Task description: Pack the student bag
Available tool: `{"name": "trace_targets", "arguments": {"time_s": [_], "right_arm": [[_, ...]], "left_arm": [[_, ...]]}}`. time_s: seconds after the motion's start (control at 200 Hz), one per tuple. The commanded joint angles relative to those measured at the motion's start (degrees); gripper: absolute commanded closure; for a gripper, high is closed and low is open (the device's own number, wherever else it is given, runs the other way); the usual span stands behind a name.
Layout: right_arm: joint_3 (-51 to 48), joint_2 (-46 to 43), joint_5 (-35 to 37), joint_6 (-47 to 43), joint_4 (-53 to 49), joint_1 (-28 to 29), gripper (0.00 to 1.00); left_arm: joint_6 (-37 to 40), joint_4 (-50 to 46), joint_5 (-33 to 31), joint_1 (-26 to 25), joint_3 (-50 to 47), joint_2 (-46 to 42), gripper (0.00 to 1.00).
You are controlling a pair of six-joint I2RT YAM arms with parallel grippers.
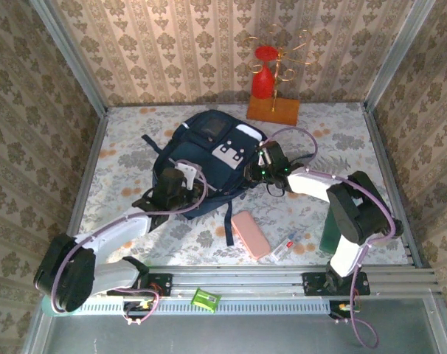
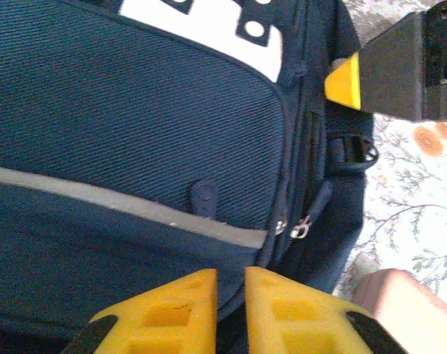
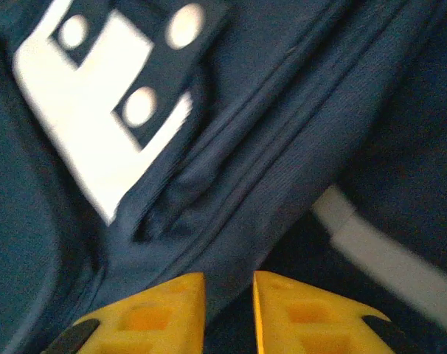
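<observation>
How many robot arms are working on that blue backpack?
2. The left arm reaches from the near-left corner to the backpack, at its near side. The right arm bends in from the near-right to its right side. None looks hidden.

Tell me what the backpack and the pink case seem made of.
The student bag: matte woven fabric, probably nylon or polyester; fine diagonal ribbing shows up close. The pink case: smooth, rounded shell, perhaps plastic or faux leather; too small to tell.
</observation>
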Motion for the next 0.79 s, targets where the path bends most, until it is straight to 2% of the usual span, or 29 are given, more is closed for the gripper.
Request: {"name": "trace_targets", "arguments": {"time_s": [0.0,0.05,0.125,0.325,0.575,0.79], "right_arm": [[-1.94,-4.32,-2.48,-4.02,0.45,2.39,0.66],[-2.02,-4.37,-1.29,-4.55,-0.48,3.34,0.61],[-1.97,-3.27,0.83,-4.08,-2.97,4.66,0.61],[-7.11,-0.66,1.86,0.77,-1.52,9.28,0.66],[-10.49,3.17,0.62,8.48,6.65,14.27,0.74],[-10.53,5.46,-3.96,13.18,13.82,17.48,0.76]], "left_arm": [[1.93,-3.5,-0.46,-0.51,1.72,1.93,0.78],[1.71,-4.59,-1.08,-0.43,1.12,2.94,0.77],[0.8,-5.41,-1.06,-0.32,-0.31,4.03,0.76],[-3.59,-8.14,2.81,-1.51,-4.09,3.74,0.81],[-6.31,-6.83,-3.14,-1.77,-9.75,3.59,0.83],[-8.81,-4.29,-6.4,0.98,-10.91,-0.64,0.77]]}}
